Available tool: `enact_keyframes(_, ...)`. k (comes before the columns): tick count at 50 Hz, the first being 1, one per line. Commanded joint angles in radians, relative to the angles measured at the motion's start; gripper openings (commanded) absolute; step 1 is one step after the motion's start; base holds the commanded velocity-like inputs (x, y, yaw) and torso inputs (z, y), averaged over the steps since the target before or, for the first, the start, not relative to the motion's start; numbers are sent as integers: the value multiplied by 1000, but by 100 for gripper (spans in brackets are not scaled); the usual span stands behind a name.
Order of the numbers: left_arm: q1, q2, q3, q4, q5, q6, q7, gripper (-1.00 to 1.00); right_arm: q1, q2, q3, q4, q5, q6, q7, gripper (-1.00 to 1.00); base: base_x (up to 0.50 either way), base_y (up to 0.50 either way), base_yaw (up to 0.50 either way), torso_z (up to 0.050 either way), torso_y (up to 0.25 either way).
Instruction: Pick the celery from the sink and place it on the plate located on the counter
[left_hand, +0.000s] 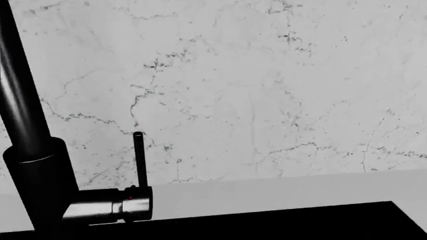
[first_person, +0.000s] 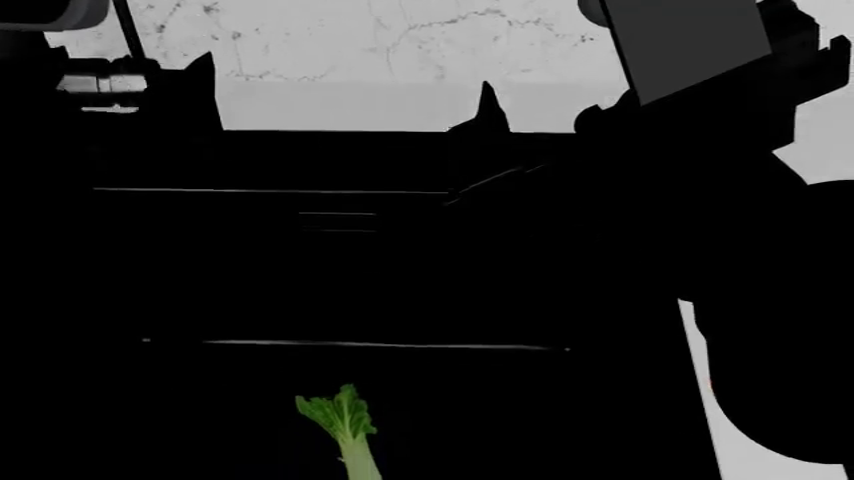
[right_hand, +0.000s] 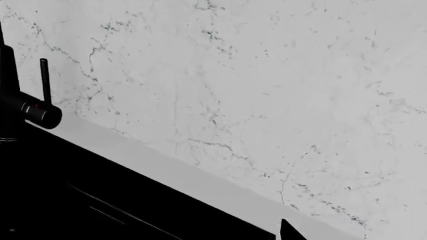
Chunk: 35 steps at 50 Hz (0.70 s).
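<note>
The celery lies in the black sink at the near edge of the head view, its leafy top pointing away from me and its pale stem cut off by the frame. One dark pointed fingertip of my left gripper and one of my right gripper stand out against the counter at the far side of the sink, well away from the celery. The rest of both grippers merges with the black basin. A right fingertip shows in the right wrist view. The plate is out of view.
A black faucet with a metal side lever stands at the sink's far left corner, and also shows in the head view and the right wrist view. A marbled wall rises behind the counter strip. My right arm fills the head view's right.
</note>
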Motion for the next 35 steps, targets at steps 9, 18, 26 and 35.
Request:
enact_keyframes(9, 3, -3, -7, 0, -39, 9, -19, 100, 0, 7, -17, 12, 6, -14, 3, 100, -1, 0, 0, 0, -211)
enact_keyframes(18, 2, -8, -12, -8, -66, 13, -41, 100, 3, 13, -31, 20, 17, -25, 10, 100, -1, 0, 0, 0, 0)
enact_keyframes(26, 0, -14, -19, -15, -92, 12, -62, 100, 9, 7, -53, 37, 29, -23, 24, 100, 0, 0, 0, 0, 0)
enact_keyframes(35, 3, -20, 1, -29, -120, 45, -62, 100, 116, -67, -45, 302, 393, 93, 240, 100, 0, 0, 0, 0, 0)
